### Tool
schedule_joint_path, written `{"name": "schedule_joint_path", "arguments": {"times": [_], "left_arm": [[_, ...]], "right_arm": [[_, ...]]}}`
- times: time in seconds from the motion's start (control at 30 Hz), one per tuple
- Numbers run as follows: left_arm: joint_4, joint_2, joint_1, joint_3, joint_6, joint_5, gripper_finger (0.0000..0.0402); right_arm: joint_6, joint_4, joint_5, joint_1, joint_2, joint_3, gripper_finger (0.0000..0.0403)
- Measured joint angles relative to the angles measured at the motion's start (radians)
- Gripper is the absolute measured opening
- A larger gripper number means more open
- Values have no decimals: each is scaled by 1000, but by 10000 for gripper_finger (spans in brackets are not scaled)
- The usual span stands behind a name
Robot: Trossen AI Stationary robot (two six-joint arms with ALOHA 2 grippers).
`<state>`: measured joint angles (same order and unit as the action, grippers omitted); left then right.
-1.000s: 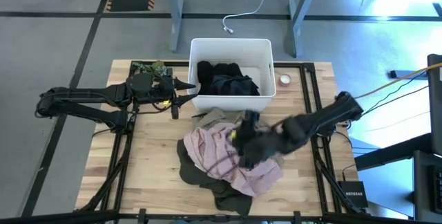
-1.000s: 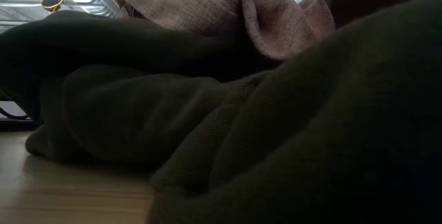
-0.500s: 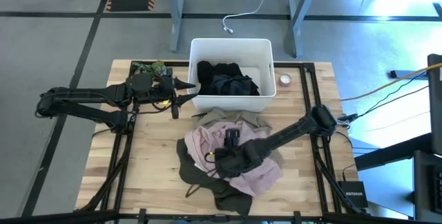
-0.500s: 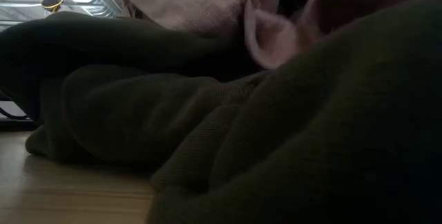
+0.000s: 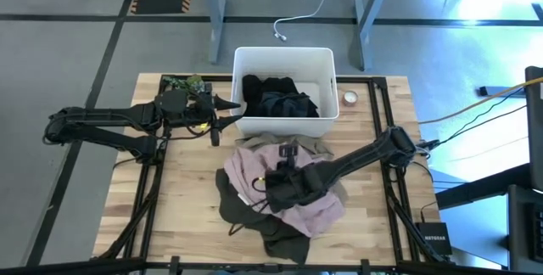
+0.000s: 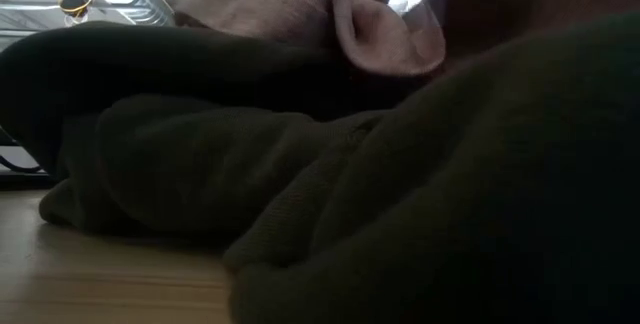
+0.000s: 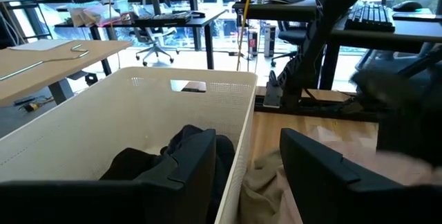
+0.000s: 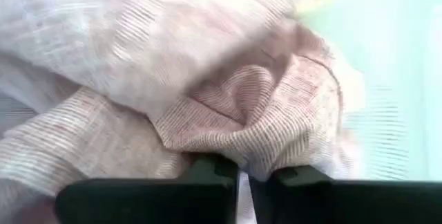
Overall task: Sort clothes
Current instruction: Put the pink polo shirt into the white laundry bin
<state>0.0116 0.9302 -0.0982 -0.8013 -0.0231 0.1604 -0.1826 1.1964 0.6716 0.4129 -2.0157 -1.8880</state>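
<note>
Pink cloth: the pale pink garment (image 5: 293, 203) lay on top of the heap in the middle of the wooden table (image 5: 178, 190), so it was the natural piece to take first.
Right gripper: the right gripper (image 5: 276, 192) was down in the heap, its two fingers brought together with a fold of the pink fabric pinched between them; the right wrist view showed the striped weave bunched right at the fingertips (image 8: 214, 175).
Why there: the pinch sat near the middle of the garment, which I judged would let it lift clear without dragging what lay beneath.
Under layer: a dark olive green garment (image 5: 254, 216) spread below the pink one and filled most of the low view (image 6: 300, 184), with a khaki-tan piece (image 5: 310, 146) showing at the heap's far edge, just beside the bin.
Bin: the white bin (image 5: 284, 54) stood at the back of the table with black clothes (image 5: 276, 97) already inside, so dark items seemed to go there.
Left gripper: the left gripper (image 5: 222, 115) hovered by the bin's left wall with its fingers apart and nothing between them, waiting.
Plant: a small green plant (image 5: 182, 82) sat at the table's back left corner, near the left arm.
Risk: the pink cloth could snag the olive piece as it rose.
</note>
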Motion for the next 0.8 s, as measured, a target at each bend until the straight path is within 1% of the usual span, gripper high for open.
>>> {"name": "schedule_joint_path", "arguments": {"times": [0.1,0.2,0.33,0.5,0.57,0.63,0.7,0.73,0.8], "left_arm": [[0,0,0,0,0,0,157],[1,0,0,0,0,0,157],[4,0,0,0,0,0,157],[9,0,0,0,-2,0,157],[9,0,0,0,0,0,157],[9,0,0,0,-2,0,157],[12,0,-1,0,0,1,157],[20,0,-1,0,0,1,157],[30,-1,-1,0,0,1,157]], "right_arm": [[5,44,77,-1,41,-59,9],[39,45,189,-14,97,-119,16],[129,36,315,-47,150,-222,9],[292,-29,471,-121,192,-402,10],[389,-94,515,-164,198,-472,11],[556,-267,543,-216,243,-442,9],[696,-430,532,-278,268,-424,7],[737,-493,515,-310,281,-423,7],[770,-592,474,-367,291,-424,7]]}}
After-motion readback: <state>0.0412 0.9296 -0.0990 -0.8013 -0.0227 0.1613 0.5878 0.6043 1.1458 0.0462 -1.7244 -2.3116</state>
